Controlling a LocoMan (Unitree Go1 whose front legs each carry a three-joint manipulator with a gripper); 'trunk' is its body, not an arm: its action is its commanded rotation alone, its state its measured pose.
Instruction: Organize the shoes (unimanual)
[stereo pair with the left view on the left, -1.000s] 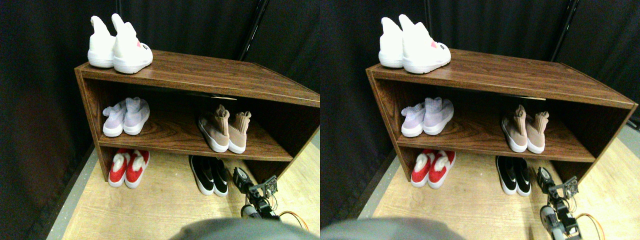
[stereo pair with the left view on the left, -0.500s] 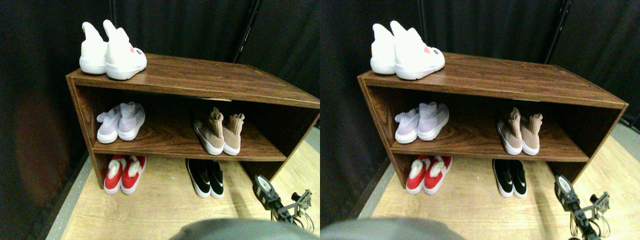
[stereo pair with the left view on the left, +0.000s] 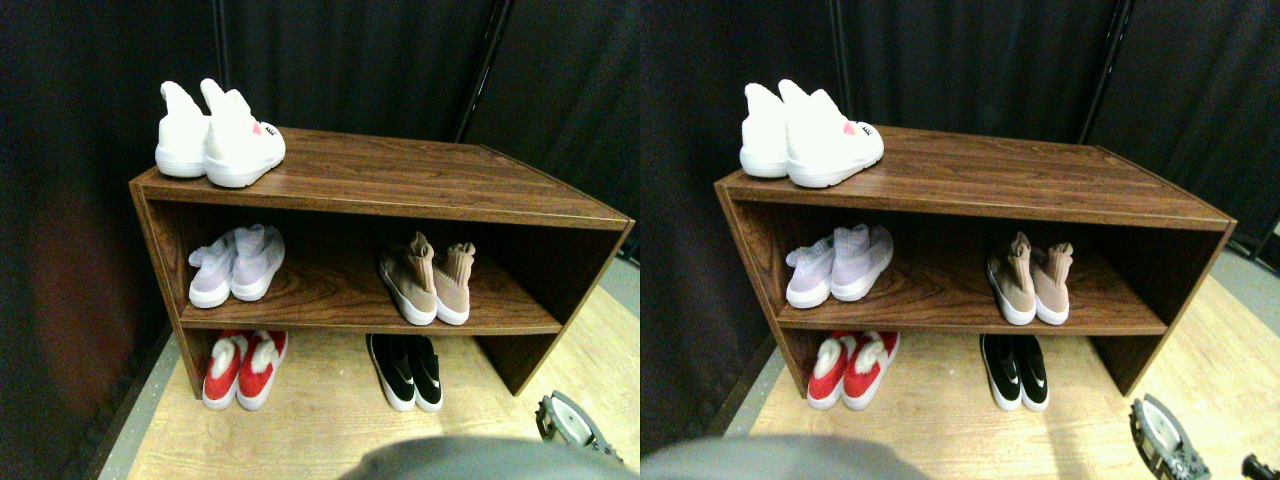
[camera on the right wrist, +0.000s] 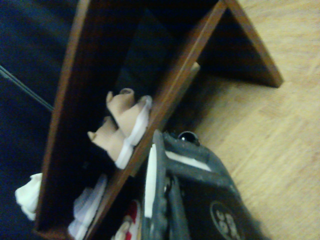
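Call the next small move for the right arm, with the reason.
Probably none beyond keeping the right gripper raised above the wood floor, clear of the rack. All five pairs sit side by side: white shoes on the top board, pale lilac pair and tan sock-shoes on the middle shelf, red pair and black slip-ons beneath. Nothing looks stray.

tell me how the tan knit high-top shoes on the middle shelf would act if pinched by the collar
The tan knit sock-style shoes would likely flex at the collar, since the tall knit cuffs look soft and slightly slumped. Their thick white soles look stiffer, so each shoe may hang sole-down. They seem small and probably light, so a push might slide them along the smooth wooden shelf.
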